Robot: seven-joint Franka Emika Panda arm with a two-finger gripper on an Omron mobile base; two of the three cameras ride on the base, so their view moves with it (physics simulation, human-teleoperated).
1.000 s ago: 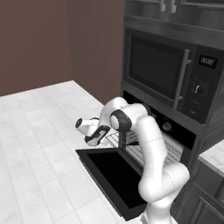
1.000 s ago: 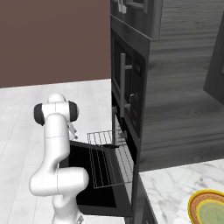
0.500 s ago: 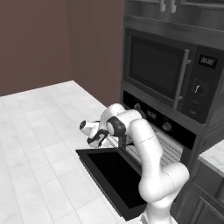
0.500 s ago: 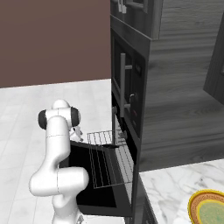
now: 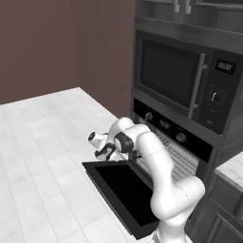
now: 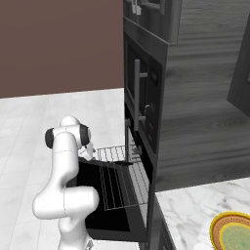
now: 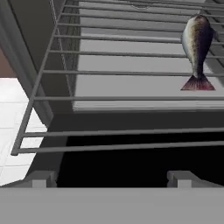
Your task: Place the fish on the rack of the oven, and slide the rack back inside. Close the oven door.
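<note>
Looking from the left base view, the white arm bends low over the oven door (image 5: 124, 192), a flat black glossy panel dropped open; the claw (image 5: 105, 152) hangs at its far edge, partly masked by the wrist. In the right base view, the rack (image 6: 119, 178) of thin silver wires juts from the dark oven (image 6: 146, 146), left of a marble surface (image 6: 195, 212) with a yellow-orange plate (image 6: 233, 232) cut by the frame. In the hand view, the fish (image 7: 197, 48), dark-backed with a reddish tail, lies on the bars; both fingertips (image 7: 41, 178) stand wide apart, empty.
</note>
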